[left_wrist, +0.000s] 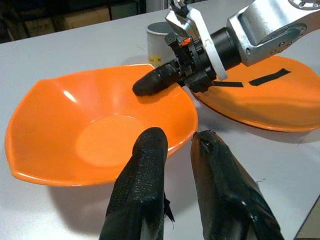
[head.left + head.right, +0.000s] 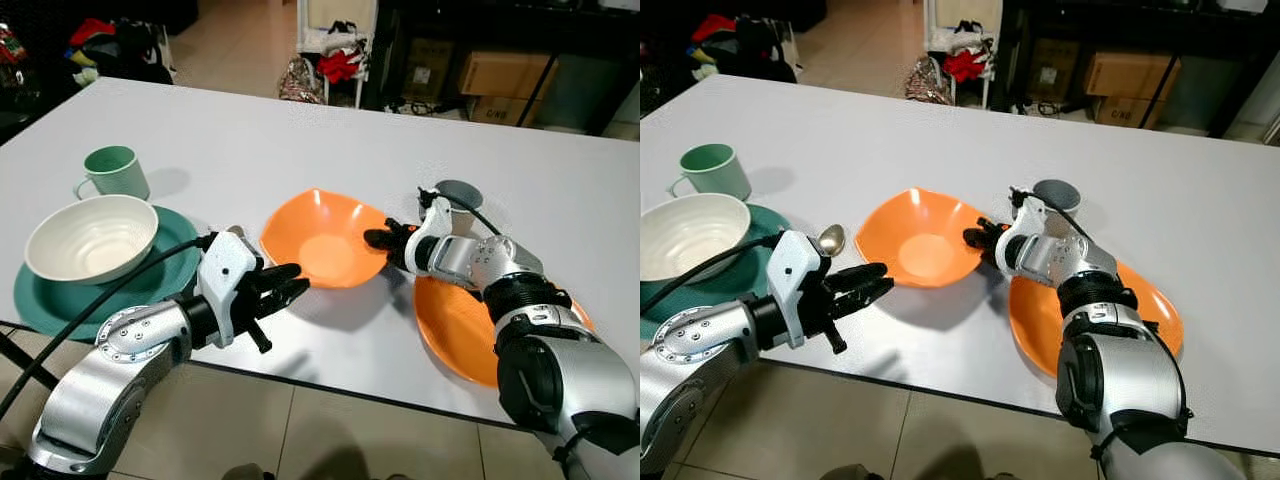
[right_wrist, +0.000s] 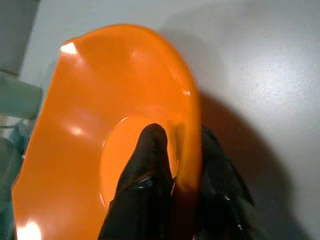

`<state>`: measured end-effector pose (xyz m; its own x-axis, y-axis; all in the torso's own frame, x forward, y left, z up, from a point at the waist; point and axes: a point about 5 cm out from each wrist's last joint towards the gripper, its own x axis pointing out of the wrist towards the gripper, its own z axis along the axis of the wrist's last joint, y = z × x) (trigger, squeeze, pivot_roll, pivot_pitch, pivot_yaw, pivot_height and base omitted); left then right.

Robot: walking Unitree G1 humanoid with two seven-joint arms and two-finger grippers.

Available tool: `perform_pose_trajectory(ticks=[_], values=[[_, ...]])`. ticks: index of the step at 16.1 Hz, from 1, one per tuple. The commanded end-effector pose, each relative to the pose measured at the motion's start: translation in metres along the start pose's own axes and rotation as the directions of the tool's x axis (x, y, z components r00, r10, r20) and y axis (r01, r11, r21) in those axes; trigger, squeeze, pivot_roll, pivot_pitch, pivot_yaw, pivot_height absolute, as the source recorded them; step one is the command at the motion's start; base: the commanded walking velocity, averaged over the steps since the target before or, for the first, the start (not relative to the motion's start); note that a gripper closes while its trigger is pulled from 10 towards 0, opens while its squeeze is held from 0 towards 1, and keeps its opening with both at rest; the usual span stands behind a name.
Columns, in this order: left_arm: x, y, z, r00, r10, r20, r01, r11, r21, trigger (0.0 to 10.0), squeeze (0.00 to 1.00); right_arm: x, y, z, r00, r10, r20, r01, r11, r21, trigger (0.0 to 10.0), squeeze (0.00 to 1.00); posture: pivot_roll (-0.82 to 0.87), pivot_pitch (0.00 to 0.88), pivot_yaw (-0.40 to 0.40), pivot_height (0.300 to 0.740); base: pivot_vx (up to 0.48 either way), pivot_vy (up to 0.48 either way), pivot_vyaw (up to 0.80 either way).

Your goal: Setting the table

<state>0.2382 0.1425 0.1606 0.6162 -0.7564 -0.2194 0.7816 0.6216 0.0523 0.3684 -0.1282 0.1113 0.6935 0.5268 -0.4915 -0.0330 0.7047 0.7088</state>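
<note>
Head views, table: we saw a white table (image 2: 300,130) carrying an orange bowl (image 2: 320,235) near the middle, an orange plate (image 2: 455,325) just to its right at the front edge, and a grey cup (image 2: 458,195) behind the plate.
Head views, left setting: a white bowl (image 2: 90,235) sat on a teal plate (image 2: 60,295), with a green mug (image 2: 115,172) behind it and a spoon (image 2: 831,239) lying just beside the teal plate.
Head views, right gripper: our right gripper (image 2: 385,240) was at the orange bowl's right rim, jaws pinching that rim.
Head views, left gripper: our left gripper (image 2: 285,285) hovered just short of the bowl's near-left edge, apart from it.
Left wrist view: its two fingers (image 1: 142,175) stood slightly spread with a narrow gap, holding nothing; the orange bowl lay ahead and the right gripper was clamped on its far rim.
Right wrist view: one finger (image 3: 147,165) lay inside the bowl and the other outside, the rim between them.
Step in hand: we judged the bowl was gripped for moving onto the orange plate.
Next move: it called for lifting the bowl clear and centring it over the plate without tipping it or knocking the grey cup.
</note>
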Motion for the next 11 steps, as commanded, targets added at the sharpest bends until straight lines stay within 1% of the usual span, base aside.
perform_pose_trajectory(ticks=[1, 7, 10, 11], values=[[0.000, -0.002, 0.003, 1.000, -0.009, 0.006, 0.009, 1.000, 0.025, 10.0, 0.00, 0.000, 0.005, 0.005, 1.000, 0.009, 0.011, -0.009, 1.000, -0.010, 0.0, 0.00, 0.11, 0.000, -0.013, 0.740, 0.000, 0.000, 0.00], [0.001, 0.000, 0.003, 1.000, 0.007, 0.009, -0.007, 0.999, 0.032, 10.0, 0.00, -0.001, 0.006, 0.006, 1.000, 0.026, 0.003, -0.026, 1.000, 0.007, 0.0, 0.00, 0.10, 0.000, -0.020, 0.740, 0.000, 0.000, 0.00], [0.002, 0.000, 0.003, 1.000, 0.011, 0.013, -0.011, 0.999, 0.034, 10.0, 0.00, -0.009, 0.007, 0.014, 0.999, 0.044, 0.003, -0.044, 0.999, 0.015, 0.0, 0.00, 0.10, 0.000, -0.024, 0.740, 0.000, 0.000, 0.00], [0.003, 0.000, 0.004, 1.000, 0.013, 0.016, -0.013, 0.999, 0.035, 10.0, 0.00, -0.015, 0.008, 0.020, 0.998, 0.067, 0.005, -0.067, 0.998, 0.014, 0.0, 0.00, 0.10, 0.000, -0.026, 0.740, 0.000, 0.000, 0.00]])
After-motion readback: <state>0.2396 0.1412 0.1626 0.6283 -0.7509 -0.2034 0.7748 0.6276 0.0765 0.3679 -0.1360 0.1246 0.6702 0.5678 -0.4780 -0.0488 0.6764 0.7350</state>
